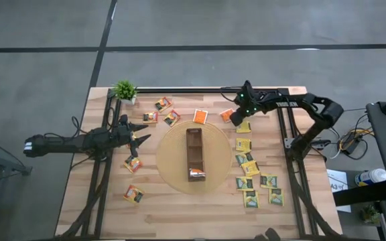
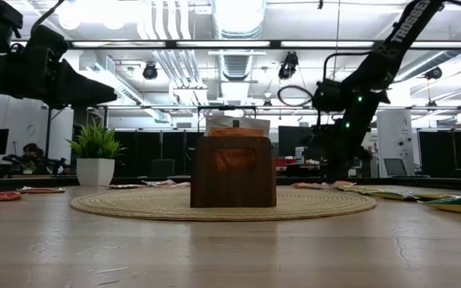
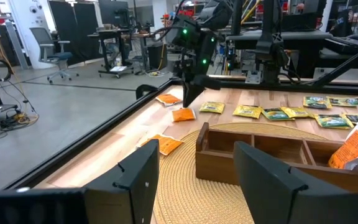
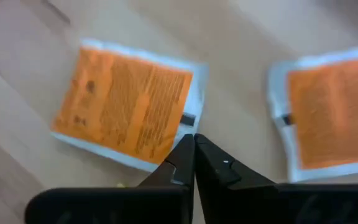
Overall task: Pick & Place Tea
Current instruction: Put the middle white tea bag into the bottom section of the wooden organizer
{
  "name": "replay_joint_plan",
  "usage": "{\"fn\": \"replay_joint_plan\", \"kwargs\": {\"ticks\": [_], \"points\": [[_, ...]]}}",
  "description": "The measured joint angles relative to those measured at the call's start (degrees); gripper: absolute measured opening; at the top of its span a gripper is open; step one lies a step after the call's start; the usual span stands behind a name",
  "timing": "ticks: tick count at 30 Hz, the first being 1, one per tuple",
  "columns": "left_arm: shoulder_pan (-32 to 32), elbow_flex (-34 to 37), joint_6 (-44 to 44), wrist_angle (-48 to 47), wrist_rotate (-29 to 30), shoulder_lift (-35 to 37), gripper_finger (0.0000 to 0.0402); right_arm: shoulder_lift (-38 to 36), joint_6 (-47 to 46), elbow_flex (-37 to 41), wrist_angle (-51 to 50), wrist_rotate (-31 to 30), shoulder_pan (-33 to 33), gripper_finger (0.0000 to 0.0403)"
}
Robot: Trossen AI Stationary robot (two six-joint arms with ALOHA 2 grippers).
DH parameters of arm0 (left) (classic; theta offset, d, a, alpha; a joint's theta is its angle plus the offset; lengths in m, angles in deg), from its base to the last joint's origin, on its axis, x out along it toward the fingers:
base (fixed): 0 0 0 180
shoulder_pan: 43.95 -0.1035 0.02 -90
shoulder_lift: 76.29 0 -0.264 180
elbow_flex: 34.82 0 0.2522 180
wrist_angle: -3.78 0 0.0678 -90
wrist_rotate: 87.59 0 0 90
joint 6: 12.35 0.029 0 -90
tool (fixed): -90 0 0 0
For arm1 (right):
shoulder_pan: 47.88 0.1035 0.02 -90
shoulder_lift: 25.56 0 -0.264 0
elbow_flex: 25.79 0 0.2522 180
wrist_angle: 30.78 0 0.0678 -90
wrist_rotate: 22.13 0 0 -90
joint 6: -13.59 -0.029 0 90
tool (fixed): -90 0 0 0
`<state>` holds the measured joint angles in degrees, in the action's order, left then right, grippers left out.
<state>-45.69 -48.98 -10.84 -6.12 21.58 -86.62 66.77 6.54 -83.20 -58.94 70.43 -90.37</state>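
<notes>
Tea sachets lie flat all over the wooden table. An orange sachet lies right under my right gripper, which points steeply down at the far right of the round woven disc with its fingers shut. A second orange sachet lies beside the first. My left gripper waits open and level at the disc's left side, holding nothing. The long brown box stands on the disc with a sachet in its near end. My right gripper's shut fingertips come from above at the orange sachet's edge. The fingers cover that spot, so I cannot tell whether they touch or pinch it. The sachet lies flat on the table.
Several yellow and green-and-yellow sachets lie right of the disc, and more sachets lie to its left and at the far side. A small potted plant stands at the far left corner. Black frame rails run along the table's sides.
</notes>
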Motion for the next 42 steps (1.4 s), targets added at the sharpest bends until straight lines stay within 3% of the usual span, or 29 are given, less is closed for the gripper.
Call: {"fn": "replay_joint_plan", "kwargs": {"ticks": [11,24,34,42], "points": [[0.04,0.01,-0.02,0.00,0.00,0.01,0.0202,-8.55,3.01,-0.09,-4.31,0.25,3.79,0.0008],[0.03,0.02,0.00,0.00,0.00,0.01,0.0202,-8.55,4.44,-0.11,-3.16,0.44,4.49,0.0014],[0.02,0.00,0.00,0.00,0.00,0.01,0.0202,-7.71,3.96,-0.11,-2.57,-1.08,4.49,0.0104],[-0.02,0.02,-0.02,0.00,0.00,-0.01,0.0202,-7.71,-1.57,-0.11,-2.42,-2.76,4.23,0.0179]]}}
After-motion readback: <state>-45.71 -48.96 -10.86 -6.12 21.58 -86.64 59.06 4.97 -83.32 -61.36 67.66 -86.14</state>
